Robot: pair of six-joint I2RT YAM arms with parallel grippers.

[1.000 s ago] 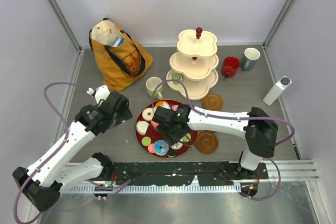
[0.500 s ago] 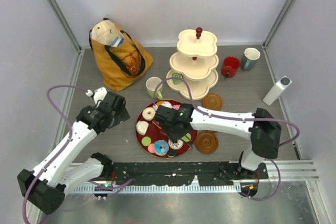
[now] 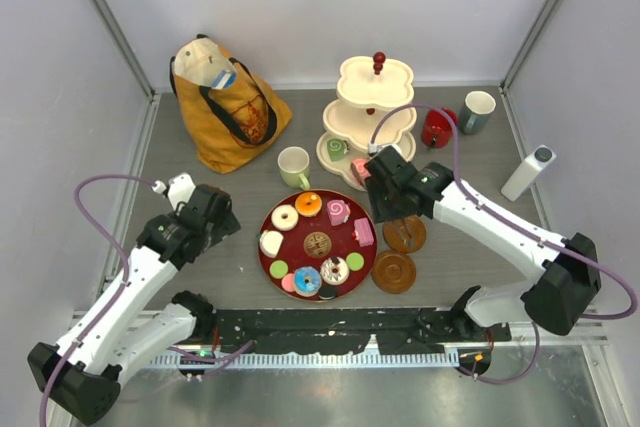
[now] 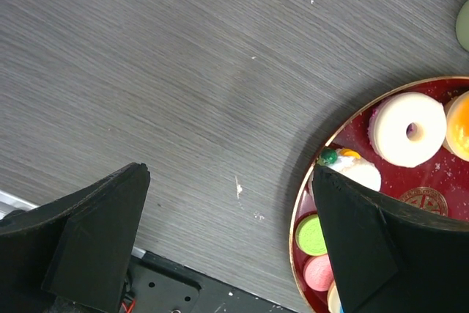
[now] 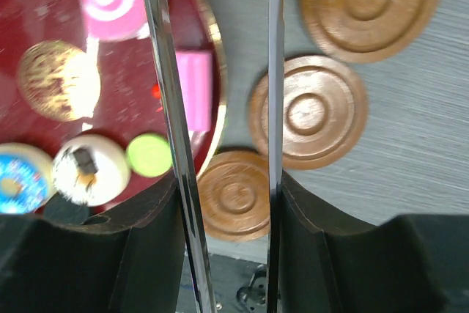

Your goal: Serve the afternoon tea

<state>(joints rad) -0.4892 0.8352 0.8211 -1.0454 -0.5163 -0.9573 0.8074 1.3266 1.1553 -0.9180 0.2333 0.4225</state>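
Many small colourful toy pastries (image 3: 317, 244) (donuts, a pink swirl roll, macarons) lie on the big round dark-red tray (image 3: 342, 244) near the middle of the grey wood-grain table (image 4: 183, 49). The pale green mug (image 3: 293, 165) stands just off the tray's rim at 11 o'clock. The red mug (image 3: 437, 129) and the grey-blue mug (image 3: 478, 110) stand close together at 3 o'clock of the cream three-tier serving stand (image 3: 385, 117), whose bottom tier carries one green swirl roll (image 3: 337, 147). The right gripper (image 5: 229, 188) hangs at 2 o'clock of the tray, by the stand's near edge. Its fingers are partly closed, pressing from outside on a pair of thin shiny metal blades (image 5: 168, 100). These run out of the top of the wrist view, so I cannot tell what their tips carry. Below it lie three round brown wooden saucers (image 5: 308, 111), at 3 to 4 o'clock of the tray. The left gripper (image 4: 229, 181) hovers over bare table at 9 o'clock of the tray, jaws spread wide, holding nothing.
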